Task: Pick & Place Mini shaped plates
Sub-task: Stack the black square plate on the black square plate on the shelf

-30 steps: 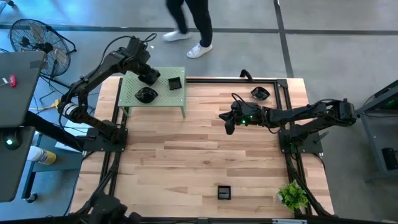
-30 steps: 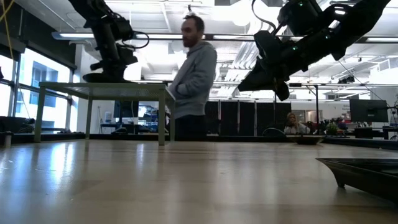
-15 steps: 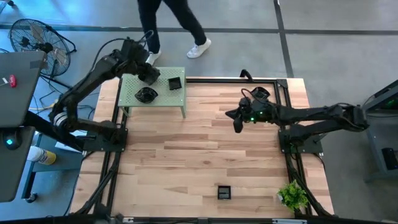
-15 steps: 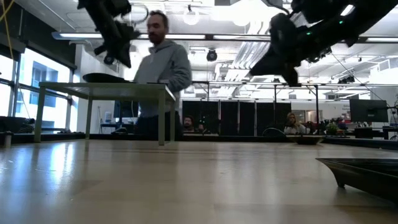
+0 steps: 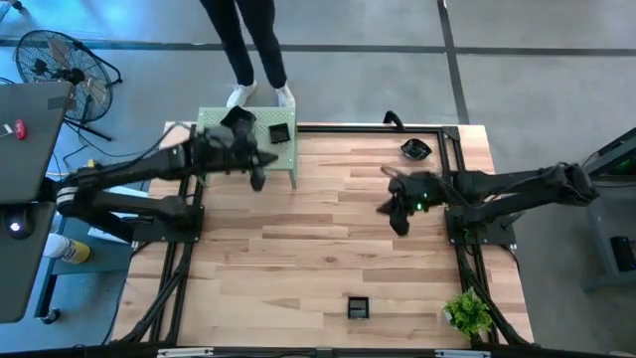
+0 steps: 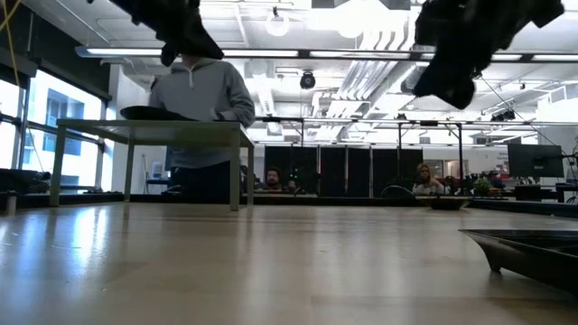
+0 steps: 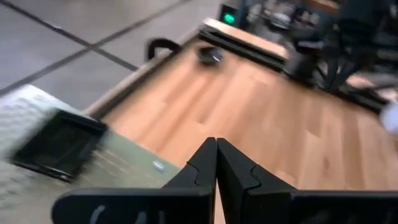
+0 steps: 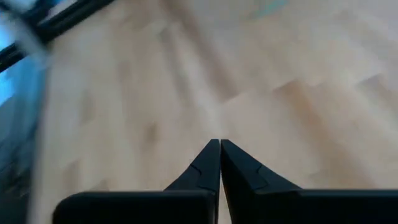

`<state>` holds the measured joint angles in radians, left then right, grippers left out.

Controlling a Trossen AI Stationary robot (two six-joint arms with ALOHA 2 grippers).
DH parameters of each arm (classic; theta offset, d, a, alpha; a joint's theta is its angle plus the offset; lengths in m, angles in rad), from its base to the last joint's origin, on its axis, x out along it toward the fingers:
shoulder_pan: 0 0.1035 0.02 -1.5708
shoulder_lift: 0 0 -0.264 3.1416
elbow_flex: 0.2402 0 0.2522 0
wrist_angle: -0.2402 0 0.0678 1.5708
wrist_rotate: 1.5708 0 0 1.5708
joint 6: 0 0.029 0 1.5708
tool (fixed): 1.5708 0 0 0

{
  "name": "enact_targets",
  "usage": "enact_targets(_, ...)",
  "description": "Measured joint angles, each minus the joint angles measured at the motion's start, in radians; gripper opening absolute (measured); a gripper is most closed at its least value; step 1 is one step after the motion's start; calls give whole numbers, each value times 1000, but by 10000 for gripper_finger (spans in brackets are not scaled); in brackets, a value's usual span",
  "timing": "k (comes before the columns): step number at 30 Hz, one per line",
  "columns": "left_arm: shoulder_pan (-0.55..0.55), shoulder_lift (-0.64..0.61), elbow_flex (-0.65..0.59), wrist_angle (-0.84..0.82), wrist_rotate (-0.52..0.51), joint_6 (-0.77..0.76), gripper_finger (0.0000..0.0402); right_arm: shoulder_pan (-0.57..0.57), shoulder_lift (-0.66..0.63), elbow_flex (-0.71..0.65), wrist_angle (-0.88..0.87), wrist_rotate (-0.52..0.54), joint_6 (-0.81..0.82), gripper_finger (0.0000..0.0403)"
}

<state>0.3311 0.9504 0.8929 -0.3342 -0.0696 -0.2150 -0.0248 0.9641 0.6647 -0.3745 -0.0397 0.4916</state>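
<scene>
A small green table [image 5: 285, 157] stands at the far left with a square black mini plate [image 5: 279, 132] on it, also seen in the left wrist view as the square plate [image 7: 59, 144]. My left arm hides part of that table. A rounder plate [image 5: 415, 149] lies on the wood at the far right, and another square plate [image 5: 358, 307] lies near the front edge. My left gripper [image 5: 258, 182] hangs shut and empty by the green table's near edge. My right gripper [image 5: 400, 227] hangs shut and empty over bare wood right of centre.
A green plant [image 5: 467, 313] stands at the near right corner. A black frame [image 5: 452, 139] edges the table's far and right sides. A person [image 5: 248, 40] stands behind the green table. Bare wood [image 5: 298, 249] spreads between the two arms.
My left gripper has swung off the green table toward the near edge and a little to the right, staying shut. My right gripper has risen and gone toward the near right, staying shut. The person behind the table has walked to the left.
</scene>
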Motion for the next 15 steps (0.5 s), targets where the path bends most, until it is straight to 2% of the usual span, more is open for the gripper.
enact_targets(6,-175,-58,-130,102,-58,-60,0,255,94,0,18,-27,135,25)
enact_targets(11,-237,-99,-205,159,-76,-134,0,442,254,0,137,-20,304,60)
enact_targets(15,-262,-106,-214,144,-80,-136,0,536,401,33,218,-31,389,102)
